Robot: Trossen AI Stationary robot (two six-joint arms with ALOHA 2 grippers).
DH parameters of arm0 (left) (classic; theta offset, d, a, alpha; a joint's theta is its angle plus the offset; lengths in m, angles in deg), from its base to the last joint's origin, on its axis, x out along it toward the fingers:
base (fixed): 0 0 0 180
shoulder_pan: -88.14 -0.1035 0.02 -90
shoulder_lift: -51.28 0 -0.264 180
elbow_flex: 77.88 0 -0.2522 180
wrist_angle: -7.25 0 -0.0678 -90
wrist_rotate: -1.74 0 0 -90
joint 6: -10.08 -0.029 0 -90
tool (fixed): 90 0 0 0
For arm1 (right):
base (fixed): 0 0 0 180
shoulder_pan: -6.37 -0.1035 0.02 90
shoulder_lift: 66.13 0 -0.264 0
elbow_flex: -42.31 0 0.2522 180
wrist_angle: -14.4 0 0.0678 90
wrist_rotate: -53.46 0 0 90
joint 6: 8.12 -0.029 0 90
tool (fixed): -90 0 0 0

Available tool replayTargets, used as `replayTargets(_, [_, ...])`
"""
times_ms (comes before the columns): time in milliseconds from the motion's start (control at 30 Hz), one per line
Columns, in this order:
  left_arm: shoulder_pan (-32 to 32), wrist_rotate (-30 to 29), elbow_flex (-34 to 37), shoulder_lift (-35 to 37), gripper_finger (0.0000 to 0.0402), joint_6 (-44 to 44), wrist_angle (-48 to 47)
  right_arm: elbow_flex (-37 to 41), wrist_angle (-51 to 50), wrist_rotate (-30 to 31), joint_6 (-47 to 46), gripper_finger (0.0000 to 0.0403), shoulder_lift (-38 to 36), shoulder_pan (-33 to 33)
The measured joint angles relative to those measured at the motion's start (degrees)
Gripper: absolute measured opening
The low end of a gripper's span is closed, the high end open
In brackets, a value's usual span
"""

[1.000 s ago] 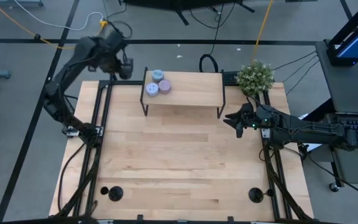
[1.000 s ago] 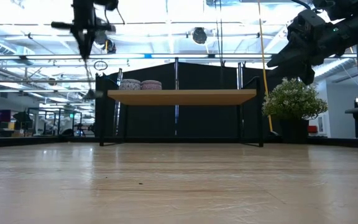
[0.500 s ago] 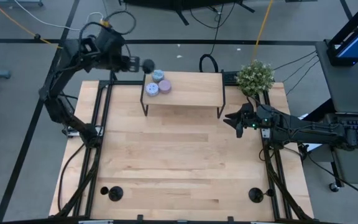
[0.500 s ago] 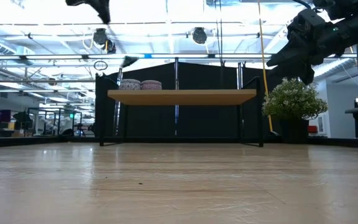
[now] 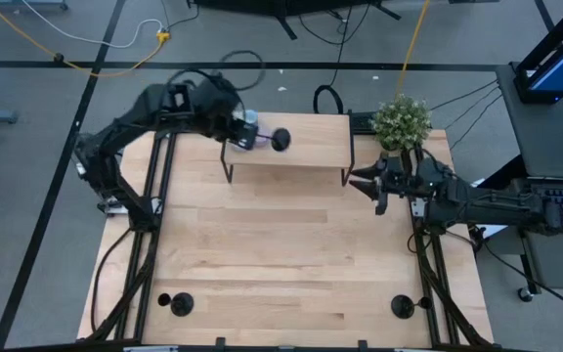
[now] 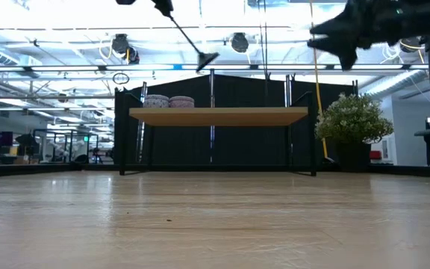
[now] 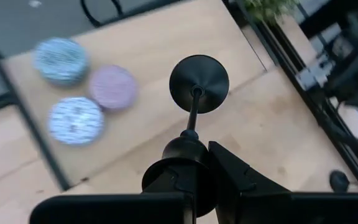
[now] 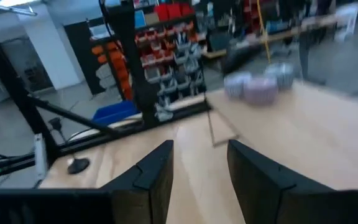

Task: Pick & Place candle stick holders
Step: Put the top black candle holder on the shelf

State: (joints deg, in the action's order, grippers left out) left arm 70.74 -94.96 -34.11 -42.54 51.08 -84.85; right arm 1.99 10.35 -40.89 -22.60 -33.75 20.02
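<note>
My left gripper [image 5: 245, 130] is shut on a black candle stick holder [image 5: 280, 140], a flat round disc base on a thin stem, above the small wooden shelf [image 5: 311, 149] at the table's far side. In the low view the holder [image 6: 197, 46] slants high above the shelf [image 6: 222, 115]. Two more black holders [image 5: 180, 304] [image 5: 402, 306] stand on their bases near the table's near edge. My right gripper [image 5: 358, 180] is open and empty, in the air just right of the shelf. My left gripper pinches the holder's thick end [image 7: 183, 150], opposite the disc base, between its two fingers. The fingers slant down toward the table's right. The holder is lifted clear and tilted, its stem [image 7: 192, 112] in line with the fingers and its disc base [image 7: 199, 76] pointing away from them, over the shelf top.
Three round patterned tins [image 7: 112, 87] sit on the shelf's left end, close to the held holder. A potted plant [image 5: 401, 119] stands at the far right corner behind my right gripper. Black rails run along the table's left and right edges.
My left gripper has swung from beyond the table's far left corner toward the right, over the shelf. The holder, which hung straight down below it, now slants out with its base toward the right. My right gripper has shifted slightly toward the shelf.
</note>
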Motion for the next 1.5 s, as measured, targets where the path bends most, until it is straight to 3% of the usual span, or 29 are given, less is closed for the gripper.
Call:
replayTargets(333, [1.6,6.8,0.0,-6.2,0.0022,-1.9,4.6,-18.0,-4.8,2.6,16.6,0.0141,15.9,0.0])
replayTargets(567, [4.4,6.5,0.0,-7.1,0.0022,-1.9,6.1,-29.0,-10.4,-0.5,22.4,0.0141,29.5,0.0])
replayTargets(833, [8.5,3.2,0.0,-7.3,0.0022,-1.4,7.9,-39.0,-15.2,-1.9,24.8,0.0165,39.5,-0.2])
replayTargets(1167, [9.7,0.7,0.0,-8.5,0.0022,-1.7,7.7,-44.8,-15.7,-6.2,24.9,0.0235,46.0,-1.4])
replayTargets(1500, [9.7,4.2,0.0,-11.2,0.0022,-3.0,9.2,-45.6,-15.7,-6.0,24.0,0.0219,49.5,-2.1])
